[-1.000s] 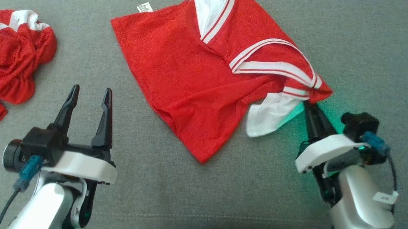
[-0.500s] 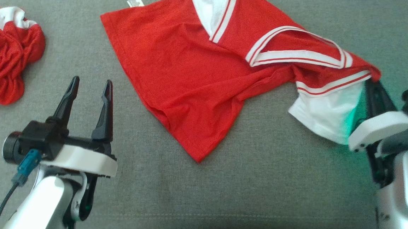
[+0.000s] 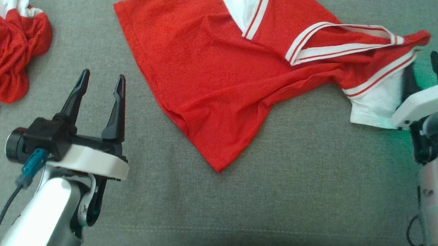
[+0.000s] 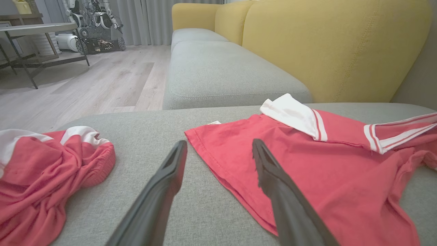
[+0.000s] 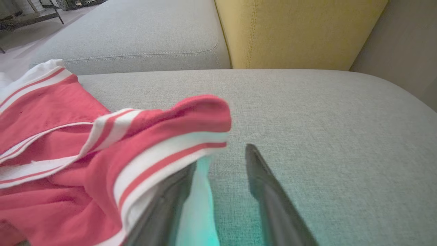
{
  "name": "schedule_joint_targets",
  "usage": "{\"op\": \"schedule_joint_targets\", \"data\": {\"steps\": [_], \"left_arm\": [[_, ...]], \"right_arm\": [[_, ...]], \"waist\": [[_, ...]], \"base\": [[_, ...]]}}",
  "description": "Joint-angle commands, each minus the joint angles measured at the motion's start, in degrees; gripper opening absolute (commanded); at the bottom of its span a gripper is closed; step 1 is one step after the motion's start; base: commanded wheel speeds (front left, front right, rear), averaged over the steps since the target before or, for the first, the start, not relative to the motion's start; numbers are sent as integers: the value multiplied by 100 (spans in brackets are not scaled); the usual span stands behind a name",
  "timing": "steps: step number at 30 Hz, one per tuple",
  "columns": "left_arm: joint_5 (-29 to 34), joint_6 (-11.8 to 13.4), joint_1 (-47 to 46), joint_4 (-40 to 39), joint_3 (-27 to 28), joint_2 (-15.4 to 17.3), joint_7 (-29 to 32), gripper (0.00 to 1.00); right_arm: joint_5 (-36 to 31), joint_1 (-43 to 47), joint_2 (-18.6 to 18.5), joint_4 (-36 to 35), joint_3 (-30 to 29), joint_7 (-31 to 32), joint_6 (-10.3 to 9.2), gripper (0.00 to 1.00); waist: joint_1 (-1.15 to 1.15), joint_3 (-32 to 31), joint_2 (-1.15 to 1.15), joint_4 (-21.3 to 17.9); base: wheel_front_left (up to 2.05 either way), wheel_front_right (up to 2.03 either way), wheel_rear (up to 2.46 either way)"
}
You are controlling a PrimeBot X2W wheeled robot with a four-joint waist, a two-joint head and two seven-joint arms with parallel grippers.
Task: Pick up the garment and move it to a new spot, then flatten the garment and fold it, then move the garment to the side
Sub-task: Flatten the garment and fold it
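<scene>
Red crumpled shirt (image 3: 6,49) lies left on the grey sofa cushion (image 3: 294,203); the left gripper (image 3: 103,75) hovers wide open, empty. The white-trimmed red jersey (image 3: 214,73) sprawls mid-cushion (partly rumpled), its sleeve (image 3: 372,109) brushing the right gripper (image 3: 422,65), parted and clamping nothing.

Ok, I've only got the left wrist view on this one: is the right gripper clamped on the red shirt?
Observer: No. The right wrist view shows the right gripper with jaws apart, the striped sleeve draped over one finger.
Operator: And its other finger?
Observer: The other finger is bare, grey cushion beyond it.
Operator: Is the shirt flat yet?
Observer: Not fully; in the head view the red shirt bunches into folds next to that sleeve.
</scene>
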Motion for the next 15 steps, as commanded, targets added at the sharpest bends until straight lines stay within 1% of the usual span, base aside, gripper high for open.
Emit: {"op": "schedule_joint_targets", "data": {"steps": [1,4,7,12,15], "left_arm": [[69,-25,-200,-149,250,112,-67,100],[79,-34,-108,-103,272,112,-67,100],[76,-19,37,-76,302,132,-67,100],[41,54,334,-87,344,183,-64,100],[11,98,508,-120,346,210,-39,100]], "right_arm": [[0,-116,13,-117,137,-124,-4,100],[-26,-8,54,-79,143,-329,-4,100],[-22,237,178,-274,142,-515,-4,100],[-44,816,382,-1030,178,-658,-4,100],[-54,1212,504,-1616,238,-585,-4,100]], "waist": [[0,-46,0,-31],[0,-185,0,-92],[0,-370,0,-178],[0,-690,0,-324],[0,-869,0,-390]], "base": [[0,0,0],[0,0,0],[0,0,0],[0,0,0],[0,0,0]]}}
